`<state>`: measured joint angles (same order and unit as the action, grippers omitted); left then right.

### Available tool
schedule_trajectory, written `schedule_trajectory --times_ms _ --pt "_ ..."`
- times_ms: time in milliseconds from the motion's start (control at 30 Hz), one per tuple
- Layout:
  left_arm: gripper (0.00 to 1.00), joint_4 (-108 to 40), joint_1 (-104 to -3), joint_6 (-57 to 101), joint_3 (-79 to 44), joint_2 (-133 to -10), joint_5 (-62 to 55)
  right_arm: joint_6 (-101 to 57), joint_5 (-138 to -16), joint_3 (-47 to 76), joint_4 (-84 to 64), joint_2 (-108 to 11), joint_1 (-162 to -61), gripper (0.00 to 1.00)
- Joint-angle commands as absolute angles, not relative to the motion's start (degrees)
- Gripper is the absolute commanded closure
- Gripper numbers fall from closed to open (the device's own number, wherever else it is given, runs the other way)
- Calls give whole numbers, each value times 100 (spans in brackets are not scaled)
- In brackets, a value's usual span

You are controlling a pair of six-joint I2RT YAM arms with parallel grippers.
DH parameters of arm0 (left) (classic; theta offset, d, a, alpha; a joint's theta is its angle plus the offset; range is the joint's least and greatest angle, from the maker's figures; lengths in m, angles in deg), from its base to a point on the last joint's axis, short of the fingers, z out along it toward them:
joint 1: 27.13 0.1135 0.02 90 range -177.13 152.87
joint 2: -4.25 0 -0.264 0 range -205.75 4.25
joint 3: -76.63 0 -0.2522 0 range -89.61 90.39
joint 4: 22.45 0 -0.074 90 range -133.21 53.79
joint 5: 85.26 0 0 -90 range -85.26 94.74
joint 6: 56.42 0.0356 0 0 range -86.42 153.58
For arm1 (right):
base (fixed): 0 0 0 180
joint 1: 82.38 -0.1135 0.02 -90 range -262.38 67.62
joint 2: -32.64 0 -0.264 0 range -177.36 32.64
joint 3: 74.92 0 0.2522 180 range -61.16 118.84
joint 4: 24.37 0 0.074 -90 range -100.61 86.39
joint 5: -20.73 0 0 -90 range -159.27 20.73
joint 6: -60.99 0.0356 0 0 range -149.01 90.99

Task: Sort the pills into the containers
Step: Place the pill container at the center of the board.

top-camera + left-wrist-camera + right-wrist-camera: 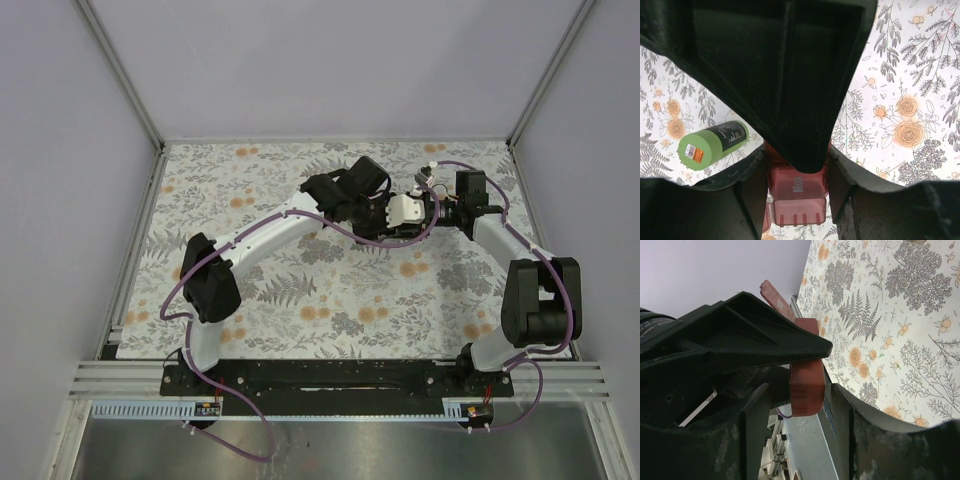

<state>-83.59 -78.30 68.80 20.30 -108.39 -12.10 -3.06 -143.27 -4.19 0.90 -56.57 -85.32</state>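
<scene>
The pill box (799, 187), dark red with "Mon" on one lid, is toward the far middle of the desk (910, 75), where both arms meet; it is lifted off the cloth. The left end effector (797, 200) grips it, a finger pressed to each side; the right end effector (802, 405) straddles the same box, but its jaws stand a little off the sides, so it reads as open rather than pinching. One hinged lid (774, 296) stands up, so a compartment is probably open for filling; the green bottle (712, 145) stands upright on the flowered cloth, near the box but apart from it. No pills can be made out anywhere, loose or in a compartment; the smaller bottle cannot be picked out either. By my judgement the sorting proper has hardly begun; the box is readied, yet the pills have to be got out and dealt into their compartments.
</scene>
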Motion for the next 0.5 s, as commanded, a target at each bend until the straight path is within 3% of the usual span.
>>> schedule_trajectory --times_ms 0,467 --pt "100 -8288 -7819 6988 2000 -10764 -1135 -422 -14275 -333 134 -5481 -8493 37" --pt "100 -7982 -7617 7014 1130 -10763 -1293 -2505 -12878 537 2665 -5780 -7623 30"
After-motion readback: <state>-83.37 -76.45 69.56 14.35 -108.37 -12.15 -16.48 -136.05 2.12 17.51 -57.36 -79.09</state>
